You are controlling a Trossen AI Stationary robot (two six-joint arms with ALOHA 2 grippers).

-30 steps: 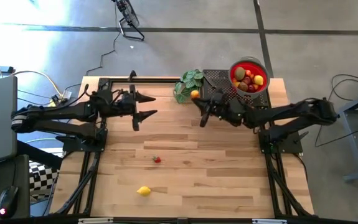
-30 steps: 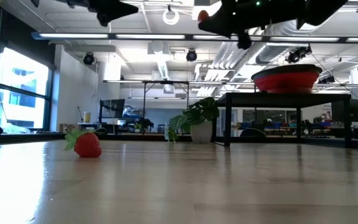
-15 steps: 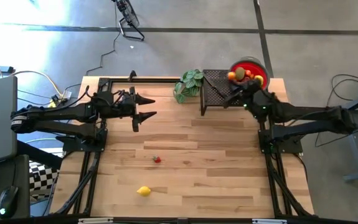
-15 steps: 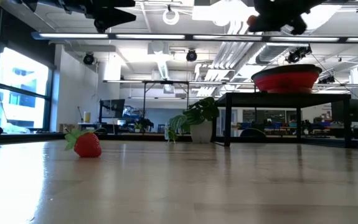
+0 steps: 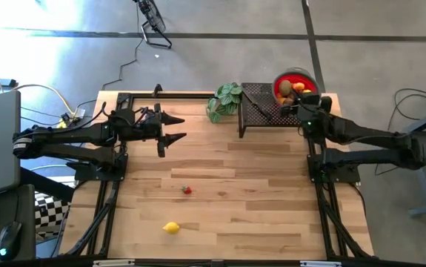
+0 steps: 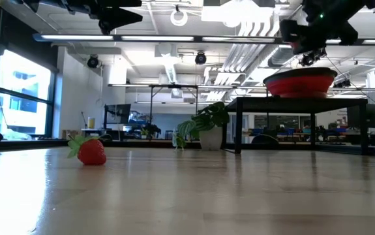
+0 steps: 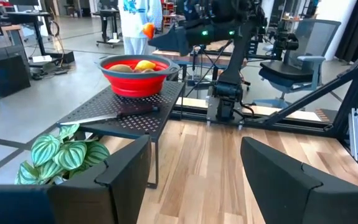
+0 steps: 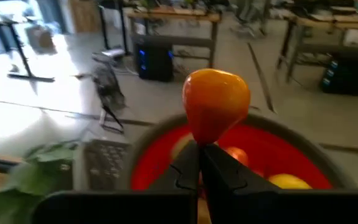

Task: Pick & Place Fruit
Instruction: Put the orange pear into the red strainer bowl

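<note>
Right gripper (image 8: 198, 163) clamped on an orange fruit (image 8: 216, 107), held above the red bowl (image 5: 285, 78) that sits on the black perforated stand (image 5: 257, 110) at desk's far edge, other fruit already inside. Left gripper (image 5: 174, 127) fingers apart, empty, hovering over left-rear desk (image 5: 257, 200). Strawberry (image 5: 187, 190) and lemon (image 5: 171, 228) lie on desk, well apart. Leafy plant (image 5: 224, 99) beside stand.

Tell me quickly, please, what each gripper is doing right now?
Left gripper: open, empty, above the table.
Right gripper: shut on an orange fruit, over the red bowl.
</note>
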